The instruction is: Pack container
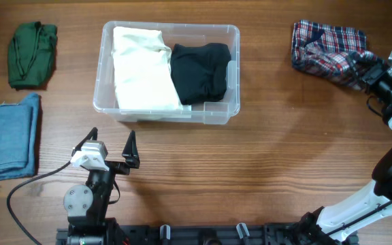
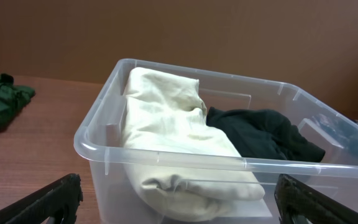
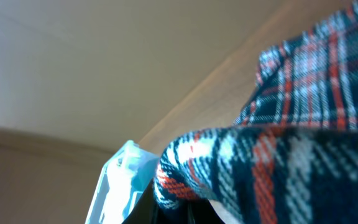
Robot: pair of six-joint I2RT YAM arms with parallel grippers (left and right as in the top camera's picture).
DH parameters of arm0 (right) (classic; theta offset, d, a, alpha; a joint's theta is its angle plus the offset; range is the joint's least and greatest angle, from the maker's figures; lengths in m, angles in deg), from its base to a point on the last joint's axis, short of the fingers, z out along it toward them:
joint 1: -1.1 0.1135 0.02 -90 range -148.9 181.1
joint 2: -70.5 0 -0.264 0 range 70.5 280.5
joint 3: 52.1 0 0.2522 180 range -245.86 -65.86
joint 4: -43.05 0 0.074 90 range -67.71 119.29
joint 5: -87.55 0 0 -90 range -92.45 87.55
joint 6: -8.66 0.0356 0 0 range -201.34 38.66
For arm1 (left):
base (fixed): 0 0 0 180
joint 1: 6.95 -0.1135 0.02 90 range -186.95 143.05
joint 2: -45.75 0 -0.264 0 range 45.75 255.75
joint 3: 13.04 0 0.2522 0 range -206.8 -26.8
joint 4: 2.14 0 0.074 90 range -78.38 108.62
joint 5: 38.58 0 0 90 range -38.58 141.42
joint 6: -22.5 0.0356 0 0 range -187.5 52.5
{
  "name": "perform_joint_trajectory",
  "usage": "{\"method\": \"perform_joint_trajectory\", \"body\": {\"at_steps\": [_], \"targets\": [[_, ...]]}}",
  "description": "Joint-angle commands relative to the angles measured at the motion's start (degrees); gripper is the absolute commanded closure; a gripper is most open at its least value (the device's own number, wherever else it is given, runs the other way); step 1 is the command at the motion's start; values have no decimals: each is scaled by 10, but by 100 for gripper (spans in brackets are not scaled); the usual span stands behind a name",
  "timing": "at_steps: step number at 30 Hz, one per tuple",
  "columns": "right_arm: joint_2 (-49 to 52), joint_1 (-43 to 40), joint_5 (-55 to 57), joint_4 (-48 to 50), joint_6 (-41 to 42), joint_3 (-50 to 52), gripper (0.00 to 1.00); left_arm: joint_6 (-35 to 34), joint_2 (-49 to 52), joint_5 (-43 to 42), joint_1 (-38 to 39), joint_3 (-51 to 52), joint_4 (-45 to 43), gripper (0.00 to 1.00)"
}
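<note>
Wooden table (image 1: 271, 156) carries all items. The right arm rises from the near edge, runs out along the table's right side and bends back inward. Its right gripper (image 1: 367, 72) is clenched on a bunched fold of the plaid cloth (image 1: 329, 51), which spreads away ahead of the jaws; in the wrist view the plaid (image 3: 303, 124) drapes right over them. The left arm sits folded low at the near edge, wrist level. The left gripper (image 1: 111, 135) is released, fingers (image 2: 48, 199) spread wide with nothing between them. The container (image 1: 182, 26) stands just ahead of those open jaws, apart from them, mouth up, its long axis lying crosswise to their line of reach and its near long wall (image 2: 185, 165) facing them. Inside, a folded white cloth (image 1: 141, 68) fills the left half and a black garment (image 1: 199, 71) lies right of it, the two touching. Bare table lies between the container and the clenched right jaws. Left of the open jaws, at the table edge, lies folded blue denim (image 1: 5, 136); beyond it, a green garment (image 1: 33, 54).
</note>
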Motion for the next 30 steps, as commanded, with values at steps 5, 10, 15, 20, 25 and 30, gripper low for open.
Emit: {"method": "perform_joint_trajectory", "body": {"at_steps": [5,10,15,20,25,30], "targets": [[-7,1,133,-177,-64,-11,96,-5,-4,1,-3,0,5,0],[-15,1,195,-248,-104,-11,96,-5,-4,1,-3,0,5,0],[-52,1,235,-283,-154,-11,96,-5,-4,1,-3,0,5,0],[-121,2,259,-301,-178,-11,96,-5,-4,1,-3,0,5,0],[-184,2,278,-344,-192,-11,96,-5,-4,1,-3,0,5,0],[-200,2,278,-415,-192,-11,96,-5,-4,1,-3,0,5,0]]}}
